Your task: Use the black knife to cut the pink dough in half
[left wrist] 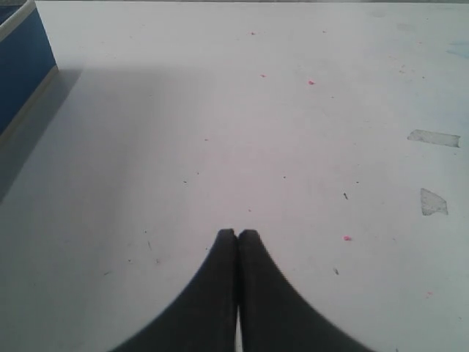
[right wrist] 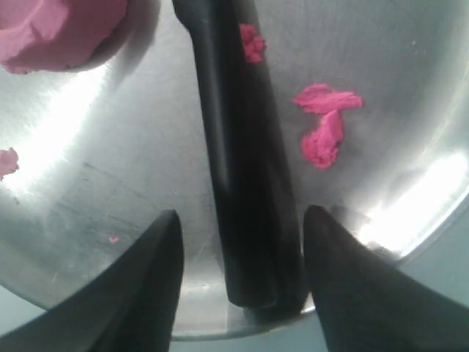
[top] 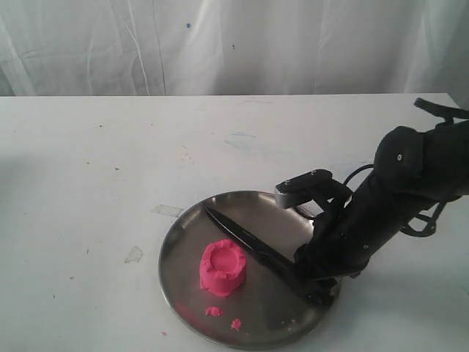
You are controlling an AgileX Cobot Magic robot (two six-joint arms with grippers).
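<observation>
Exterior, pink dough point(top: 223, 267): one bright pink lump, a short cup-like cylinder with a crimped rim, upright near the middle of one round metal plate point(top: 183, 227) on the white bench point(top: 88, 161).
Exterior, black knife point(top: 245, 242): one, long and all black, lying slantwise on the plate just beside the dough, its handle end under the right gripper point(top: 316, 287).
Exterior, crumbs point(top: 213, 311): two or three small pink bits on the plate's near side.
Left wrist, left gripper point(left wrist: 237, 236): jaws pressed together, holding nothing, over bare bench speckled with pink.
Right wrist, right gripper point(right wrist: 238, 235): jaws spread wide, one on each side of the knife handle point(right wrist: 249, 183), not touching it.
Right wrist, dough point(right wrist: 58, 29): one corner showing; several pink scraps point(right wrist: 322, 121) on the plate point(right wrist: 95, 147).
</observation>
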